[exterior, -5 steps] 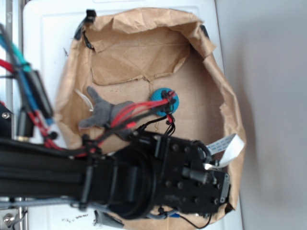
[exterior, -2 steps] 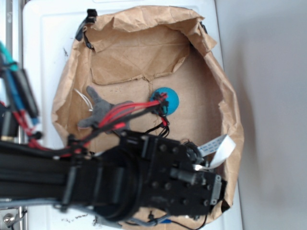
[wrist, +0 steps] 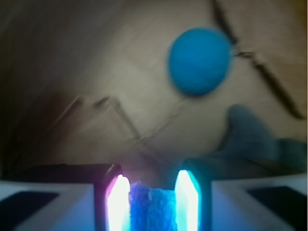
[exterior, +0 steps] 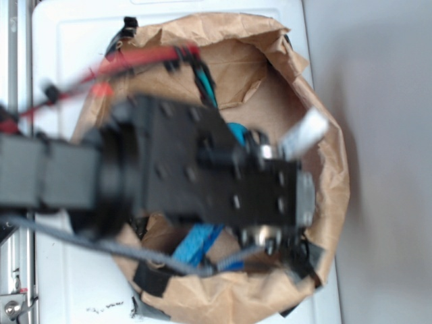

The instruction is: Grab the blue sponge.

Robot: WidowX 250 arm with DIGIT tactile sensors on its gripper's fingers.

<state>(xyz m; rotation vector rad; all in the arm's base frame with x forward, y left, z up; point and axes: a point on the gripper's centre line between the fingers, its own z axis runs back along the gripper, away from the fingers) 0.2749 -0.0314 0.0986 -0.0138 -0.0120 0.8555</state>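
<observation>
The blue sponge (wrist: pixel 149 209) sits pinched between the gripper (wrist: pixel 150 202) fingers, hanging below the arm above the paper bag (exterior: pixel 324 135). The grasp looks done; next, I reckon, comes holding firm while clearing the bag.

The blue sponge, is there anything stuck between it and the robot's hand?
No, nothing visible is in the way. In the wrist view the blue sponge already sits between the hand's two fingers. The teal ball and the grey plush toy lie farther off on the brown paper, apart from the sponge.
</observation>
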